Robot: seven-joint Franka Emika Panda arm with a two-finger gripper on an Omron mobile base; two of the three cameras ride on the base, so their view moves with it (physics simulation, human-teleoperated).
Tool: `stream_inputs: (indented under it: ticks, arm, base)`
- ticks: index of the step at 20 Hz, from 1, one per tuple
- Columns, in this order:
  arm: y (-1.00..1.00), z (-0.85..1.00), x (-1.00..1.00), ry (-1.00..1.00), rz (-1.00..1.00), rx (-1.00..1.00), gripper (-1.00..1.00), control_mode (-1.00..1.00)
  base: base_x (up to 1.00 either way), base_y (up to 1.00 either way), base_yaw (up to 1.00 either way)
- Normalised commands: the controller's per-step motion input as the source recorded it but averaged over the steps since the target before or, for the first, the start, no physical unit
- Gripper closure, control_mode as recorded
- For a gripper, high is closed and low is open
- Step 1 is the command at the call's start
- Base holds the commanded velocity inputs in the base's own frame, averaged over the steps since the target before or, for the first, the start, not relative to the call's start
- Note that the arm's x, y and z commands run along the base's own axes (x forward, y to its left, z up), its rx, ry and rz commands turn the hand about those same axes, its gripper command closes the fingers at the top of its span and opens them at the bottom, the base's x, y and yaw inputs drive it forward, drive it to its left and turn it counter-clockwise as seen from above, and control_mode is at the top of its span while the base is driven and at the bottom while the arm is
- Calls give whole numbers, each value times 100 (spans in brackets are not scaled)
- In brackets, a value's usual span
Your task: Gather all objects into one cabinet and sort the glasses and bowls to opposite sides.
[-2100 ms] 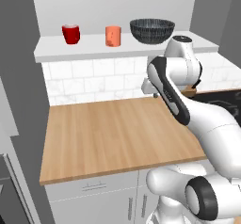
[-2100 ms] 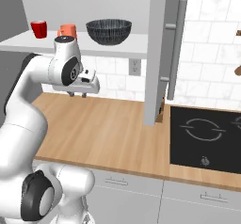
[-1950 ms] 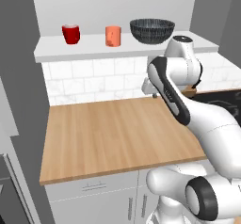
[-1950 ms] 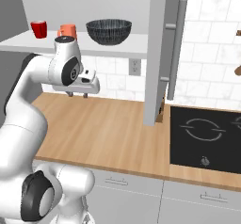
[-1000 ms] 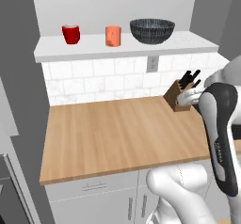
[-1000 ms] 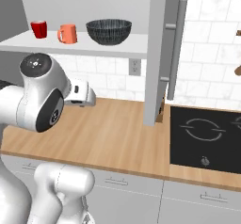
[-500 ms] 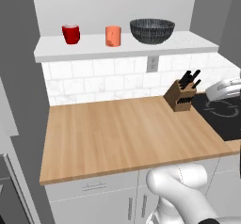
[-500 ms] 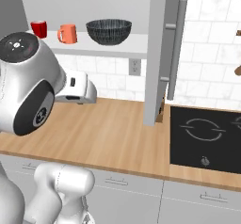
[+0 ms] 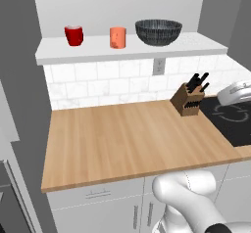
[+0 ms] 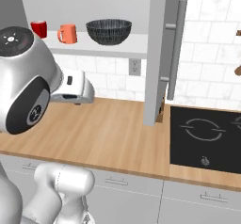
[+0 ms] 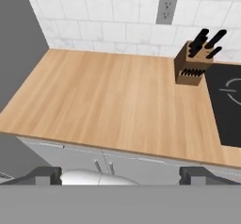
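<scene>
The gripper is hanging with its two dark fingertips spread wide and nothing between them, looking down over the smooth wooden counter. Beyond it, a wooden knife block is sitting beside the glossy black cooktop. Farther back, on the thick white shelf above the tiled wall, the glossy red cup, the matte salmon-orange cup and the wide ribbed dark bowl are standing in a row. No legible writing is showing.
</scene>
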Motion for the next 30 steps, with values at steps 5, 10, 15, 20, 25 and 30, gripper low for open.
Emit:
stream_inputs:
  ticks: [5,10,15,20,25,30]
  arm:
    - [2,-2,0,1,1,-5,-100,-100]
    - [0,-2,0,0,2,-3,-100,-100]
    - [0,0,0,0,0,0,-100,-100]
    - [0,0,0,0,0,0,-100,100]
    - [0,0,0,0,0,0,-100,100]
    - [0,0,0,0,0,0,-100,100]
  base:
    - [0,0,0]
    - [0,0,0]
    - [0,0,0]
    - [-3,0,0]
    - [-92,-16,4]
    - [-100,-29,6]
